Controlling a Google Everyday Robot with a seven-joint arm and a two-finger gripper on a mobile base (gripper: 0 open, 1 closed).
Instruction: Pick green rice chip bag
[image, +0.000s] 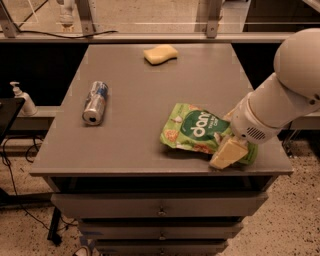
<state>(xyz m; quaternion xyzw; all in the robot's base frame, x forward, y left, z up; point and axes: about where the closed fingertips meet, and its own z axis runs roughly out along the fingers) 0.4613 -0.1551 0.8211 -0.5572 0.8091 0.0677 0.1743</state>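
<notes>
The gray table (142, 130) has a flat top and drawers under it. Three things lie on it, well apart from each other. A yellow sponge (160, 54) sits at 12 o'clock, near the far edge. A silver can (95, 102) lies on its side at 9 o'clock. The green rice chip bag (200, 131) lies flat at 4 o'clock, near the front edge. The gripper (228, 152) is at 4 o'clock too, over the bag's right end.
</notes>
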